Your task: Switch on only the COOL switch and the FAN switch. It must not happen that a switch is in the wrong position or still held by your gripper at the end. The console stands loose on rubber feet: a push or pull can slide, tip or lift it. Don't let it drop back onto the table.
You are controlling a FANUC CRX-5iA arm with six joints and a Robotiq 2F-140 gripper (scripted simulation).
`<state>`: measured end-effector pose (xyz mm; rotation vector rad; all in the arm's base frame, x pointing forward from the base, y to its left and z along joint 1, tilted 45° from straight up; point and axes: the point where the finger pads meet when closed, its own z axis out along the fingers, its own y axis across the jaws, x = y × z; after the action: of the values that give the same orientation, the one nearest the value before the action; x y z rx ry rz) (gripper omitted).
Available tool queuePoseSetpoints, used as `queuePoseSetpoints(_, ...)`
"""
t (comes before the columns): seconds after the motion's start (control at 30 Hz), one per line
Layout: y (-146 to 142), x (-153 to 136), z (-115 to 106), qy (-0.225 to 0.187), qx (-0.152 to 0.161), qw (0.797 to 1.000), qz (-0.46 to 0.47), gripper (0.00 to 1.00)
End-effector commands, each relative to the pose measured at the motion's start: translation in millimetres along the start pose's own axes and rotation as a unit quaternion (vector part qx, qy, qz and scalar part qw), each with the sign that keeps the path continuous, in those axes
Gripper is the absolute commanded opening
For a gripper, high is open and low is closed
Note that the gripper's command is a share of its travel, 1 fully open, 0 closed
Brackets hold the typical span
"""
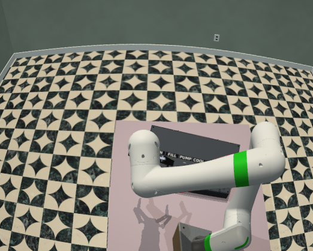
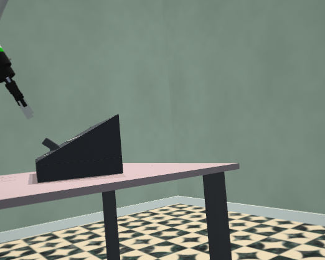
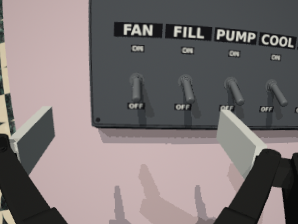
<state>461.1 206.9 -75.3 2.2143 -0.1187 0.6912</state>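
Although the arm [image 1: 196,172] hides much of the console [image 1: 199,147] from the top, I can read FILL, PUMP and COOL along its label strip; my pincer is out of sight under the forearm, so this view tells me nothing of it. The console's long axis runs across the table [image 1: 122,180], skewed a little to the table's edges. From the exterior view, the pincer [image 2: 28,112] hangs in the air above and short of the console's low front edge [image 2: 80,155], touching nothing, and one lever [image 2: 50,143] sticks up from the sloped face toward it; the wedge rises away from the pincer, its feet flat on the table as far as I can tell. At the wrist, the two pads [image 3: 36,137] stand wide apart with nothing between them. Ahead of them lie four levers: FAN [image 3: 136,87] straight ahead, FILL and PUMP between, COOL [image 3: 274,91] ahead and right, past the right pad. All four lean toward their OFF marks, so I judge nothing is done: both FAN and COOL are left, each to be tipped away from the pincer toward ON, gently.
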Motion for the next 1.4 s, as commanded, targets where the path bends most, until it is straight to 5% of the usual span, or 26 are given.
queuePoseSetpoints(0.0,0,1,0,0.003,0.0,1.0,0.0,1.0)
queuePoseSetpoints(0.03,0,1,0,0.003,0.0,1.0,0.0,1.0)
queuePoseSetpoints(0.07,0,1,0,0.003,0.0,1.0,0.0,0.44)
queuePoseSetpoints(1.2,-1,2,0,0.003,0.0,1.0,0.0,0.44)
queuePoseSetpoints(1.37,-4,60,-1,0.001,0.0,1.0,-0.001,0.44)
